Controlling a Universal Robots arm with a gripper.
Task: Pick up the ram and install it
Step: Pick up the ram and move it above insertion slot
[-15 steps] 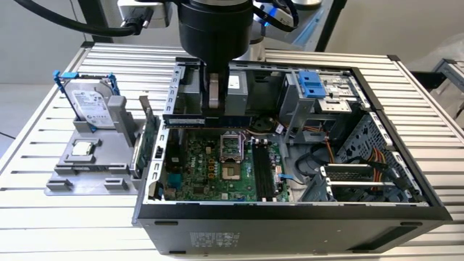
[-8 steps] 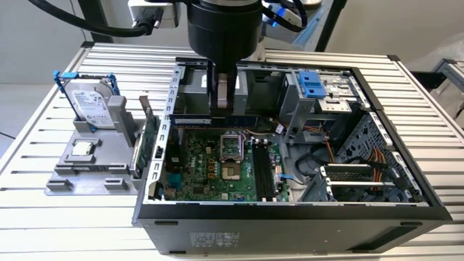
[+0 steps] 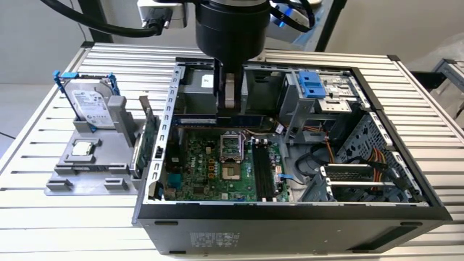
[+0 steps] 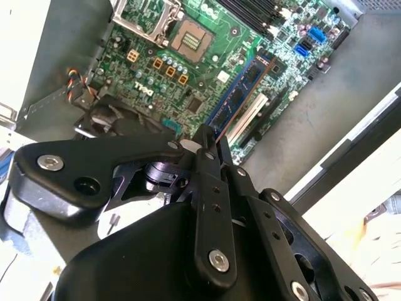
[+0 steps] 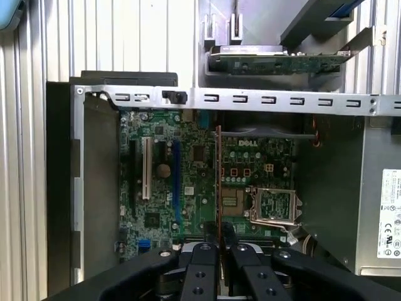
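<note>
The carry step is in hand; the pincer (image 3: 230, 109) is clamped on the ram (image 3: 203, 119), its fingers closed narrow on the thin stick, as both wrist views show, with the ram (image 5: 217, 182) seen edge-on between the tips in the first wrist view; the stick hangs over the far edge of the motherboard (image 3: 203, 168) inside the open computer case (image 3: 290, 228), lying level and touching nothing but the pincer; the black memory slots (image 3: 262, 168) sit nearer, just to the exterior view's right of the processor socket (image 3: 230, 147), and stand empty; the stick appears to run crosswise to them; seating it would, I judge, call for turning it in line with a slot, bringing it squarely above, and pressing straight down.
</note>
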